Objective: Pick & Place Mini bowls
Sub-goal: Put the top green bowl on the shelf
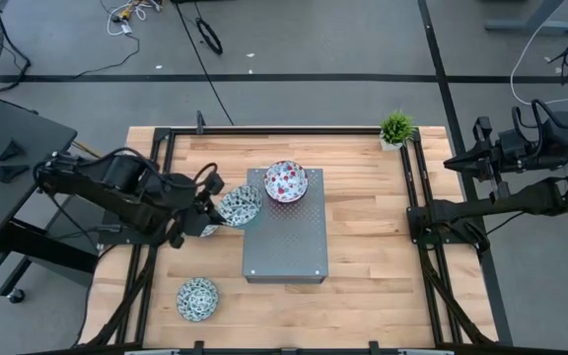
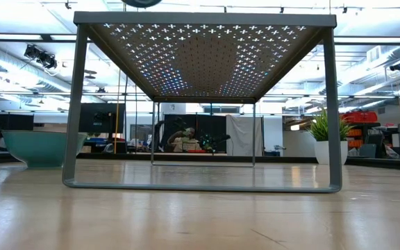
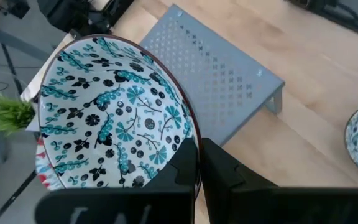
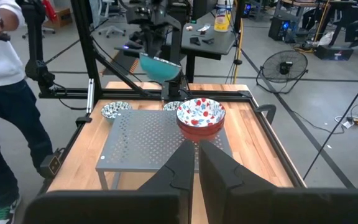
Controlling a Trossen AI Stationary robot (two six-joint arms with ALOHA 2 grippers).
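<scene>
One bowl on the perforated stand; another apparently on the table.

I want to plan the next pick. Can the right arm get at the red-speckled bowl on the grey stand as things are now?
Probably yes. The red-speckled bowl sits uncovered on the grey stand, nothing between it and the right claw, parked at the table's right edge. The left claw, holding a blue-green bowl, is beside the stand's other side.

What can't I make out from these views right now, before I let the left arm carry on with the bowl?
- Left gripper, high view: its fingertips show only small at the held blue-green bowl's rim.
- How high that bowl hangs over the grey perforated stand: right wrist view only shows it far off.
- Third blue-green bowl, right wrist view: mostly hidden behind the red floral bowl.
- Red floral bowl, low view: hidden above the stand's top.
</scene>
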